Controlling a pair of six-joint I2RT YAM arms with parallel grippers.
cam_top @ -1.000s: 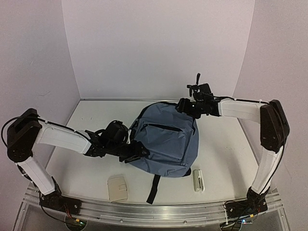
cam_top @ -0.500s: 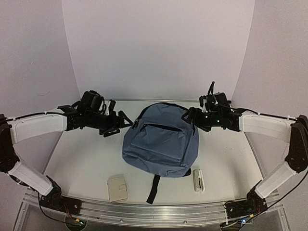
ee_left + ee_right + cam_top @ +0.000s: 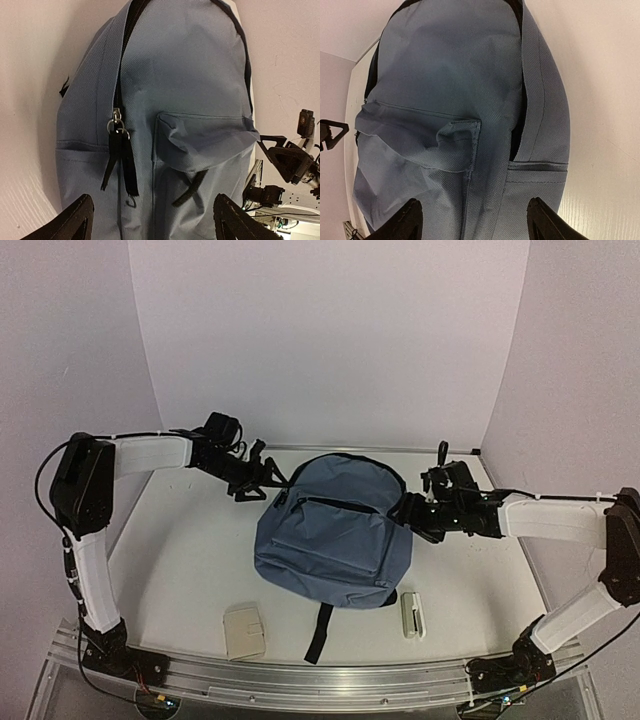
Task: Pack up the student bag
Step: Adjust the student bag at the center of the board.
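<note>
Student bag (image 3: 335, 530), a slate-blue backpack, lies flat in the middle of the worktop (image 3: 170, 560), with its front pocket (image 3: 325, 540) facing up and its rounded top toward the back wall. One black strap (image 3: 318, 632) comes out from under its near end. The left end effector (image 3: 265, 483) hovers just beside the upper left corner of the bag, fingers spread wide and holding nothing. In the left wrist view, two black zipper pulls (image 3: 117, 137) hang on the main zipper in front of it. The right end effector (image 3: 408, 515) is just beside the right edge of the bag, also spread wide and empty; whether it touches the fabric I cannot tell. Near the front edge lie a small beige pouch (image 3: 244, 632), left of the strap, and a small white object (image 3: 411, 614), right of it.
</note>
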